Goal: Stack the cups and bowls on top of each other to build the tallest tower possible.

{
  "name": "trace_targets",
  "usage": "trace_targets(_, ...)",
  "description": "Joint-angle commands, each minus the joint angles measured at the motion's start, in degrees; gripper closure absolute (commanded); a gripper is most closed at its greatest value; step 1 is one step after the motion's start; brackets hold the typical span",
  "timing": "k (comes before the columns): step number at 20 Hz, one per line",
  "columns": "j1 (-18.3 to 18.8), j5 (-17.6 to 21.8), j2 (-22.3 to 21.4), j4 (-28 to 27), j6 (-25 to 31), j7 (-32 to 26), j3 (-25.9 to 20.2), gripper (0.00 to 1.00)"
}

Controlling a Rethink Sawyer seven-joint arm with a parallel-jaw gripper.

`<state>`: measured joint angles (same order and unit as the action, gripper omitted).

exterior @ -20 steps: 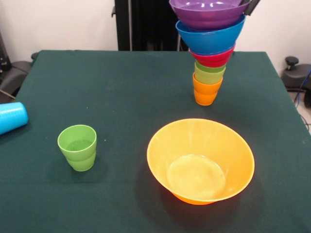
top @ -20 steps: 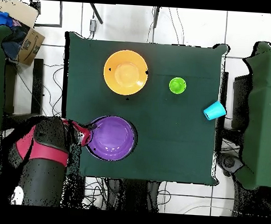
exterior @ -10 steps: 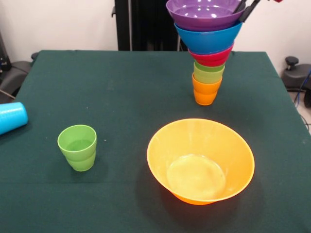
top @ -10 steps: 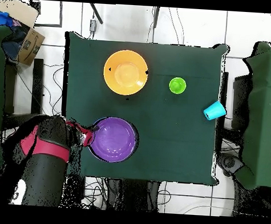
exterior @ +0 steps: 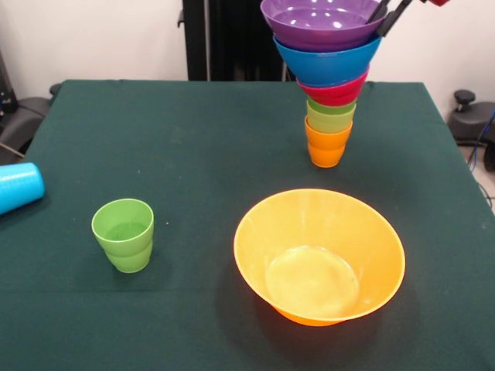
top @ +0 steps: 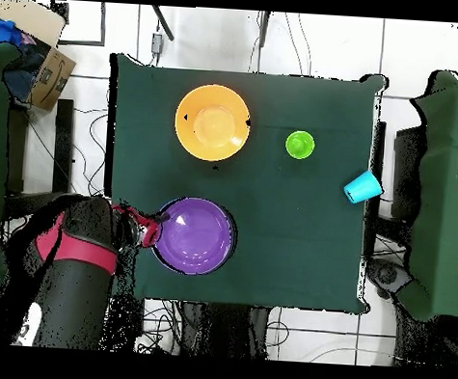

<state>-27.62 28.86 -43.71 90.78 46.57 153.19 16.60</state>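
Observation:
The tower stands at the back right of the table. An orange cup (exterior: 326, 147) is lowest, then two green cups (exterior: 331, 116), a red bowl (exterior: 335, 92), a blue bowl (exterior: 327, 63) and a purple bowl (exterior: 321, 21) (top: 195, 236) on top. It leans slightly to the left. My gripper (exterior: 380, 27) (top: 153, 229) is at the purple bowl's right rim, one finger inside and one outside, shut on it. A large orange bowl (exterior: 319, 255) (top: 212, 122) sits near the front. A green stepped cup (exterior: 124, 234) (top: 299, 145) stands alone at front left. A light blue cup (exterior: 17, 187) (top: 362, 187) lies on its side at the table's left edge.
The table (exterior: 193, 131) has a dark green cloth. A cardboard box (top: 38, 50) sits off the table at the overhead view's upper left. Dark furniture stands beside both long sides of the table.
The gripper and the tower's upper bowls have shifted a little to the left in the front view. The orange cup at the base has barely moved. Nothing else has changed.

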Motion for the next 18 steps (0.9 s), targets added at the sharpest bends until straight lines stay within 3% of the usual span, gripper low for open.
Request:
trace_targets(1,-0.5,2.4,1.6,-1.1,-3.3,1.7,-2.5,1.0)
trace_targets(7,-0.7,1.9,1.7,-1.2,-3.4,1.6,-2.3,1.0)
trace_targets(8,-0.7,1.8,1.7,-1.2,-3.4,1.6,-2.3,0.0)
trace_targets(18,-0.8,2.1,1.7,-1.9,-3.1,1.1,-1.9,0.0)
